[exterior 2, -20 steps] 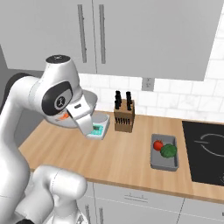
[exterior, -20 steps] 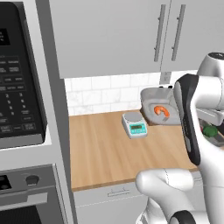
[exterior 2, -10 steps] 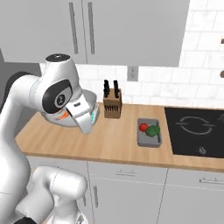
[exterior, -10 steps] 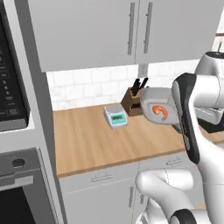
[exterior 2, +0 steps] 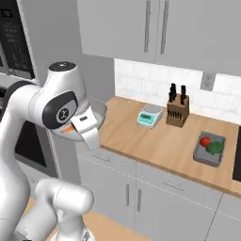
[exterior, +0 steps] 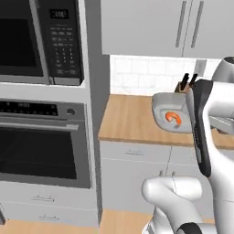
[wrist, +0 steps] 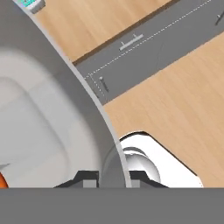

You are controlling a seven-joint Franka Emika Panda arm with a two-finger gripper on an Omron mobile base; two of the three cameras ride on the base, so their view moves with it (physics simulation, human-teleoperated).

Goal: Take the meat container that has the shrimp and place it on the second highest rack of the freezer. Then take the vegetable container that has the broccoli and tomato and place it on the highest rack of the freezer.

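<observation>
Up off the counter (exterior 2: 155, 141), the meat container (exterior: 171, 113) hangs in the air with the gripper (wrist: 113, 175) clamped tight on its rim, shrimp (exterior: 173, 118) sitting inside. Far right on the counter sits the vegetable container (exterior 2: 209, 149) with its tomato (exterior 2: 204, 141) and broccoli (exterior 2: 215, 147), well apart from the knife block (exterior 2: 178, 112) and scale (exterior 2: 150, 116).

The meat container (exterior: 170, 112) is a shallow light-grey tray with rounded corners, one small curled orange shrimp (exterior: 173, 118) lying inside. It hangs in the air, tilted, at the front edge of the wooden counter (exterior 2: 160, 141), clear of the top. The vegetable container (exterior 2: 209, 149), a darker grey rectangular tray, sits flat on that counter, holding a red tomato (exterior 2: 204, 141) beside a green broccoli (exterior 2: 215, 147).
</observation>
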